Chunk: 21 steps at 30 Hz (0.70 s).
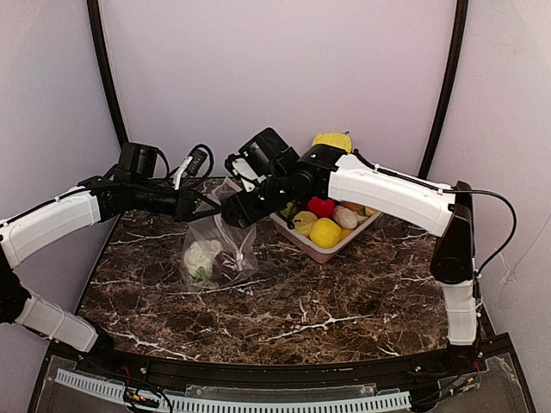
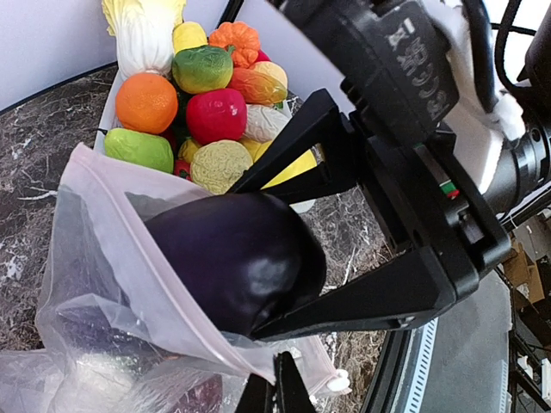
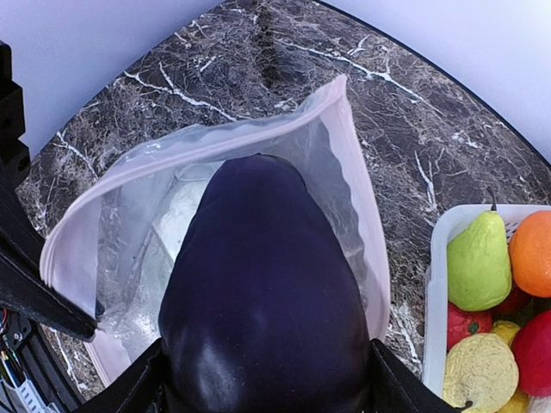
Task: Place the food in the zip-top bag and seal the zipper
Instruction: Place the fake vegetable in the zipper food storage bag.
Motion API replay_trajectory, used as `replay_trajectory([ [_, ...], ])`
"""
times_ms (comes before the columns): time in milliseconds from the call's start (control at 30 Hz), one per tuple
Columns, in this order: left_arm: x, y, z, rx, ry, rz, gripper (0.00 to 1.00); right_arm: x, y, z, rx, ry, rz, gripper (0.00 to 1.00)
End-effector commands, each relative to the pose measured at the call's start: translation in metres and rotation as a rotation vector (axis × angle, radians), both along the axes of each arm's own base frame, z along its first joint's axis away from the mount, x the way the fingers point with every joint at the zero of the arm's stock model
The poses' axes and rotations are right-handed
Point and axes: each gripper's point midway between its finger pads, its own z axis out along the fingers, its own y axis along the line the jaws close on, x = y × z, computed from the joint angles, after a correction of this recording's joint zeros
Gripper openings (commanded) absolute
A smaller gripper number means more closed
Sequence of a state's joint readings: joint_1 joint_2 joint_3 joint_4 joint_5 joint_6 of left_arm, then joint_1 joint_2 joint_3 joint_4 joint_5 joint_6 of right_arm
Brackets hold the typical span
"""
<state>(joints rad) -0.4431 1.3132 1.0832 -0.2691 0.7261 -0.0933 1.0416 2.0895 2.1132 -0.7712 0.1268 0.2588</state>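
Right fingers (image 2: 284, 258) grip dark purple piece (image 2: 232, 258) over bag (image 3: 344, 172) mouth; left fingers (image 2: 277, 387) pinch zipper (image 2: 215, 344); no legible writing.

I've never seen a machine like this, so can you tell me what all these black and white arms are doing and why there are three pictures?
Those are two robot arms with pinching claws. One picture looks down from above; the other two come from little cameras on each arm's wrist.

On the dark marble table sits a white tray full of toy fruit and vegetables, and a clear zip-top bag.

The left gripper is pinched shut on the bag's pink edge, holding its mouth open. The right gripper holds a dark purple toy eggplant between its fingers, right at the bag's opening. Something white and something dark already lie inside the bag.
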Motion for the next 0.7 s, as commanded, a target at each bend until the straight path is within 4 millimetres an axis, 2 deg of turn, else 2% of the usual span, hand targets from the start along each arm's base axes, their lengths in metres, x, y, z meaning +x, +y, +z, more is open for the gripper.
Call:
replay_trajectory([
  [0,-0.006,-0.002,-0.001,-0.01,0.003,-0.021,0.01,-0.017,0.021,-0.006,-0.007,-0.003,0.099,0.66],
  [133,-0.005,-0.002,-0.001,-0.01,0.001,-0.02,0.01,-0.031,0.03,-0.017,-0.01,0.028,0.159,0.67],
  [367,-0.009,-0.002,0.008,-0.03,-0.023,-0.028,0.01,-0.022,0.025,-0.021,-0.027,0.037,0.127,0.7],
  [467,-0.008,0.002,0.013,-0.033,-0.062,-0.001,0.01,-0.025,0.024,-0.022,-0.032,0.054,0.131,0.7],
  [600,-0.006,0.008,0.019,-0.025,-0.107,0.033,0.01,-0.045,0.028,-0.012,0.029,0.072,0.228,0.7],
  [667,-0.007,0.008,0.02,-0.024,-0.105,0.03,0.01,-0.06,0.03,0.005,0.097,0.073,0.293,0.7],
])
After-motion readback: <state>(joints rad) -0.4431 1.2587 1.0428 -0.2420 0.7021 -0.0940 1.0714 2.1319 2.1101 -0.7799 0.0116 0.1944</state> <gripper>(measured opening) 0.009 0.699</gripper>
